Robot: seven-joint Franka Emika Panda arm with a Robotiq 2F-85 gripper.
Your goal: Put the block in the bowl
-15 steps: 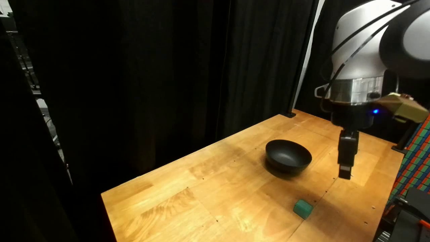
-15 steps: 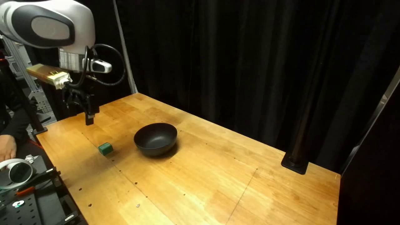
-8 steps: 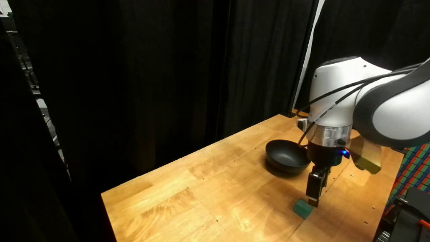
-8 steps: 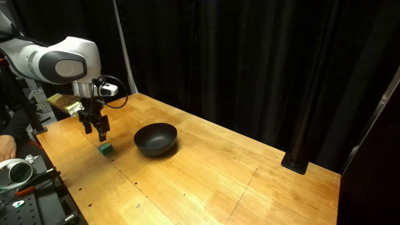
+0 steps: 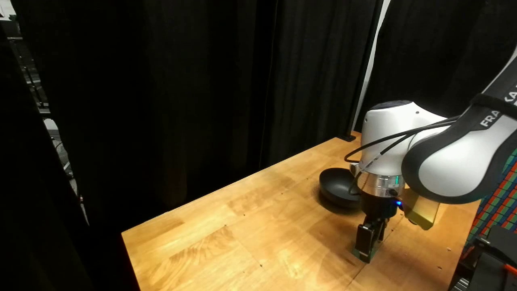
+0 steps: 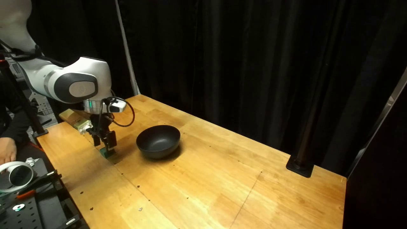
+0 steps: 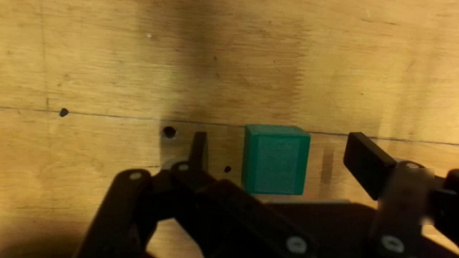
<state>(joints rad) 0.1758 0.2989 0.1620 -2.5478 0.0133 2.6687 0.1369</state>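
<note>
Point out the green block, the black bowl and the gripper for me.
Green block (image 7: 277,163), wrist view: its largest visible face.
Black bowl (image 6: 158,140), in an exterior view: its bare inside.
Gripper (image 6: 103,147), in an exterior view: the gap midway between its fingertips.

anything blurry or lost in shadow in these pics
Wrist view: the block has fairly crisp edges, while part of the finger at picture right looks smeared; both exterior views: the black curtain shows only faint folds, and a shadow lies at the bowl's base.
</note>
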